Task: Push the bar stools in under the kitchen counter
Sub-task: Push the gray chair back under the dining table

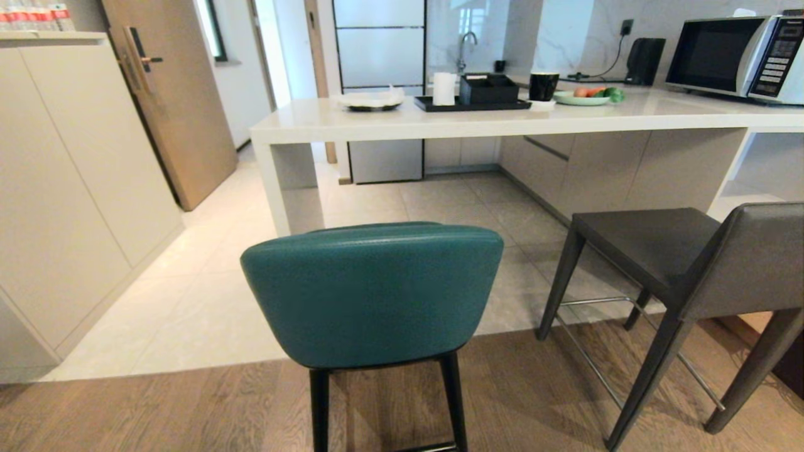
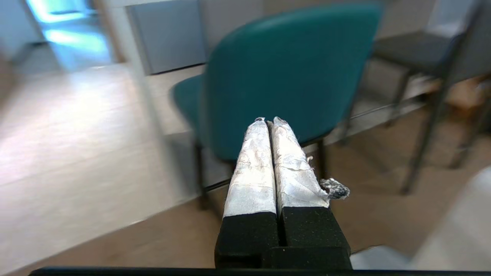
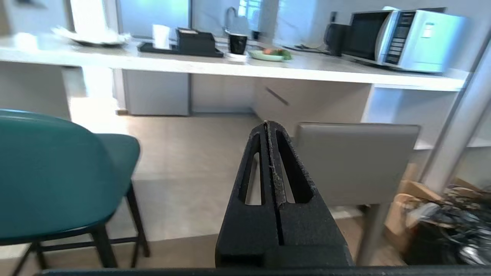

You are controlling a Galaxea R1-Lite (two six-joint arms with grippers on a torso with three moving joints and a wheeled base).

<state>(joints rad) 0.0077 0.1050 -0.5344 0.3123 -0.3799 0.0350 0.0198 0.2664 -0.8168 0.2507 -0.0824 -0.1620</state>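
A teal bar stool (image 1: 370, 292) with a curved back stands in front of me, clear of the kitchen counter (image 1: 477, 119). To its right a dark grey bar stool (image 1: 678, 257) stands at an angle, also out from under the off-white slab. Neither arm shows in the head view. In the left wrist view my left gripper (image 2: 270, 120) is shut and empty, its taped fingers pointing at the teal stool (image 2: 284, 73) from a short way behind it. In the right wrist view my right gripper (image 3: 267, 123) is shut and empty, aimed between the teal stool (image 3: 50, 172) and the grey stool's back (image 3: 356, 161).
On the counter stand a microwave (image 1: 735, 56), a black tray (image 1: 471, 103) with a box and white cup, a black mug (image 1: 543, 85) and a green plate of food (image 1: 584, 97). Tall cabinets (image 1: 69, 188) line the left. Clutter (image 3: 441, 218) sits low on the right.
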